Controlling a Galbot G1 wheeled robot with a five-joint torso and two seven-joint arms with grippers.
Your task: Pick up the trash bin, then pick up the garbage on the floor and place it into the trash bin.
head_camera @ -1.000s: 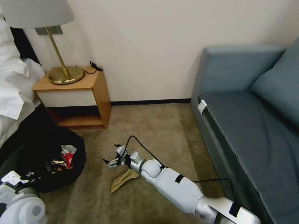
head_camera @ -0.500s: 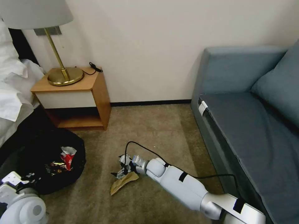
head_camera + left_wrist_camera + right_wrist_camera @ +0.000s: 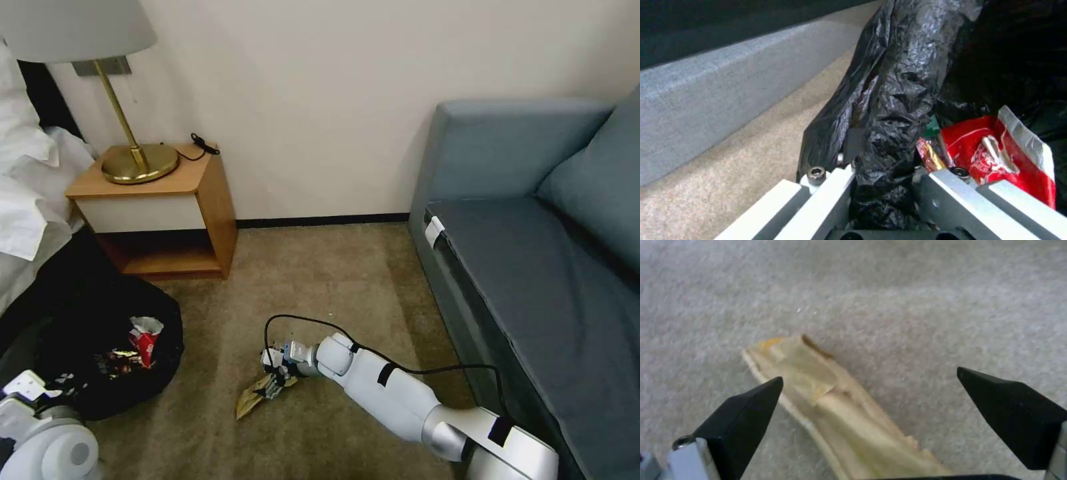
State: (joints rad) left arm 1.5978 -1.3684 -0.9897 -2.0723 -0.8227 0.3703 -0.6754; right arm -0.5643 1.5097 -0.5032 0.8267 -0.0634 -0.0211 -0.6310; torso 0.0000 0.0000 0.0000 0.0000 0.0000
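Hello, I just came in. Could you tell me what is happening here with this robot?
The robot is cleaning litter off the carpet. Its left tool is shut on the rim of the trash bin, pinching the black bag lining. A red snack packet already lies inside. The right tool is low over the floor, open, its fingers on either side of a crumpled brown paper bag that lies on the carpet, not yet gripped. A nightstand and a sofa stand nearby.
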